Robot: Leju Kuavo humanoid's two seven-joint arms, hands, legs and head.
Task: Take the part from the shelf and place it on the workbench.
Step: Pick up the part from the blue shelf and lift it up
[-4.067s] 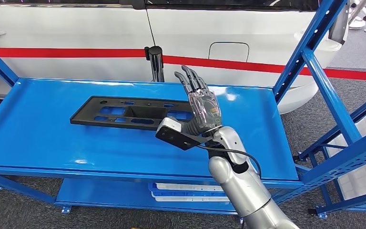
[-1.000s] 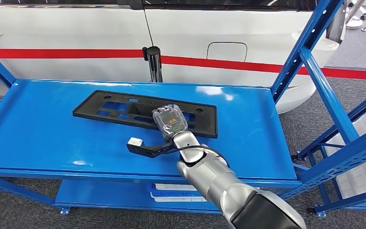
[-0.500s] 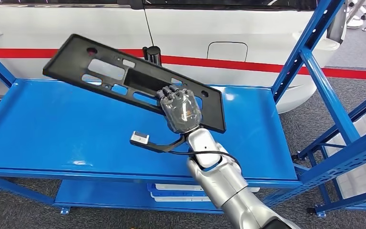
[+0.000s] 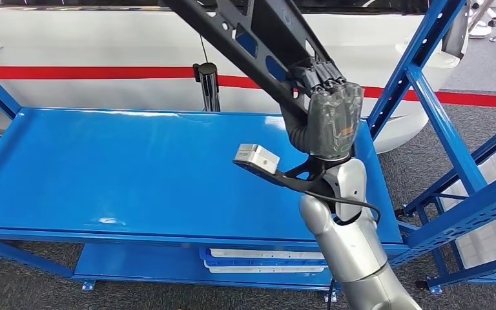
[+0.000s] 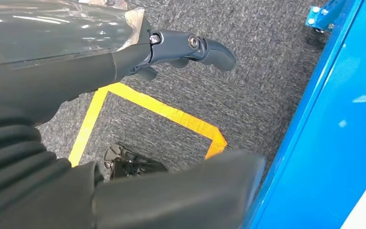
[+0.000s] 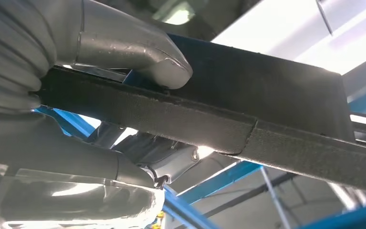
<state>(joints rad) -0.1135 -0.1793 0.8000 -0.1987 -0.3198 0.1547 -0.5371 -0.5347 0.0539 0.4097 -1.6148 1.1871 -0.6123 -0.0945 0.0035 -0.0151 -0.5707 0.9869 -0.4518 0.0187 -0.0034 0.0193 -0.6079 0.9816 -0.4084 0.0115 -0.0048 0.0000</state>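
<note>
Long flat black plastic part with holes [image 4: 258, 39], high in the air at 12 o'clock, tilted, well above the shiny blue metal shelf [image 4: 135, 174]. Right hand [image 4: 326, 113] wrapped tight around its lower end, thumb [image 6: 143, 52] pressed on one face, fingers under. Left hand [image 5: 124, 62] hanging over grey carpet floor [image 5: 262, 71] with yellow tape [image 5: 171, 112], fingers loose, holding nothing. White car behind a red barrier belt, at 12 o'clock.
</note>
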